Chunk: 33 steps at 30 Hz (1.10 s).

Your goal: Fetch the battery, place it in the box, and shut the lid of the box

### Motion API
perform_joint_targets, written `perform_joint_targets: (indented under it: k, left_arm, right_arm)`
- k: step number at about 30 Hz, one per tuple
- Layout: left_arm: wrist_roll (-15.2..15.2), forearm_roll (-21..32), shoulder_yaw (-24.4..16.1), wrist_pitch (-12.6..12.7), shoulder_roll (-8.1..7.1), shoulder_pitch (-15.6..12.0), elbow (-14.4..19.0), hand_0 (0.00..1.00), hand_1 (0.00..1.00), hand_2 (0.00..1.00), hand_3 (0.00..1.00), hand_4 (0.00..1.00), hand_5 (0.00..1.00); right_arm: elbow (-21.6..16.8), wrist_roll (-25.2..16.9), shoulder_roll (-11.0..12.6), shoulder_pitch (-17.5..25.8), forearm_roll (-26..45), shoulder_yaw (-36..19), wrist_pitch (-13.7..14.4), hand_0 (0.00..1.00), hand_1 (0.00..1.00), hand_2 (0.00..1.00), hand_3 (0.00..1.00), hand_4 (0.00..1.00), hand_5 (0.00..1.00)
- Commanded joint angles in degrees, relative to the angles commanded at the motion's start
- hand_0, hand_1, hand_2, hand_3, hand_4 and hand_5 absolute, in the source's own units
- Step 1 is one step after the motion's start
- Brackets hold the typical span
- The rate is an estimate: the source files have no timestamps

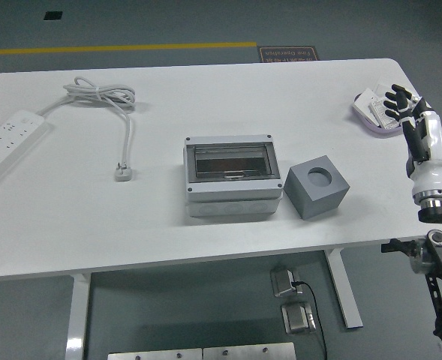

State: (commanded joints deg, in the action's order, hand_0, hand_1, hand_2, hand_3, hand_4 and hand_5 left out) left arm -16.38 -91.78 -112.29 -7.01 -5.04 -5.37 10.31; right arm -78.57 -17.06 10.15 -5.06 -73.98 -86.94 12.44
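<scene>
The grey box (231,177) sits mid-table with its clear lid (230,161) lying flat and closed on top. A grey cube (317,186) with a round hole in its top stands just right of the box. A pale lilac tray (368,117) at the table's right edge holds small white items (371,103); I cannot tell whether one is the battery. My right hand (397,105) hovers over the tray's right side, fingers spread and holding nothing. The left arm is out of view.
A white power strip (4,142) lies at the far left, its coiled cable (100,94) and plug (123,173) running toward the middle. The table's right edge runs under my right forearm (429,157).
</scene>
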Motion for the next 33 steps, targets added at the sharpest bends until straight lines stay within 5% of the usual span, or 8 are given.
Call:
perform_joint_targets:
  k: [2,3,12,20,21,26,27,33]
  left_arm:
    - [-0.03,-0.39,-0.15,0.07,-0.20,0.13,0.00,0.876,0.950,0.998,0.998,0.998,0.998]
    - [0.03,-0.46,-0.12,0.18,-0.29,0.18,0.00,0.852,0.848,0.994,0.998,0.998,0.998]
    - [0.91,-1.66,-0.66,1.69,-0.71,0.42,0.00,0.854,0.776,0.963,0.998,0.998,0.998]
    - [1.37,-7.11,-4.79,-0.75,-0.99,1.02,0.00,0.851,0.696,0.954,0.998,0.998,0.998]
    - [1.58,-7.63,-5.22,-0.70,-1.00,1.12,0.00,0.885,0.776,0.947,0.998,0.998,0.998]
    - [2.58,-9.42,-6.83,-0.24,-1.25,1.73,0.00,0.885,0.776,0.947,0.998,0.998,0.998]
    - [2.72,-9.48,-6.89,-0.20,-1.31,1.82,0.00,0.998,0.965,0.919,0.952,0.998,0.998]
    - [2.75,-8.24,-4.25,1.36,-1.58,2.00,0.00,0.998,0.998,0.998,0.881,0.998,0.998]
  right_arm:
    - [-0.18,0.10,0.02,0.15,-0.46,-0.30,-0.03,0.791,0.755,0.767,0.800,0.929,0.841]
    - [-0.27,0.17,0.05,0.20,-0.72,-0.47,-0.03,0.795,0.756,0.769,0.812,0.932,0.845]
    - [-0.72,0.45,-0.11,0.42,-1.93,-1.64,-0.18,0.799,0.756,0.769,0.813,0.932,0.848]
    - [-1.18,0.74,-0.22,0.36,-2.46,-3.03,-0.29,0.804,0.757,0.769,0.821,0.930,0.847]
    - [-1.22,0.77,-0.23,0.34,-2.52,-3.16,-0.30,0.811,0.760,0.771,0.825,0.930,0.855]
    - [-1.52,0.90,-0.32,0.44,-2.80,-4.02,-0.22,0.811,0.760,0.771,0.825,0.930,0.855]
    - [-1.58,0.89,-0.33,0.47,-2.84,-4.20,-0.17,0.809,0.761,0.768,0.820,0.931,0.858]
    - [-1.29,0.73,0.14,0.27,-2.49,-4.90,2.12,0.809,0.762,0.764,0.810,0.932,0.862]
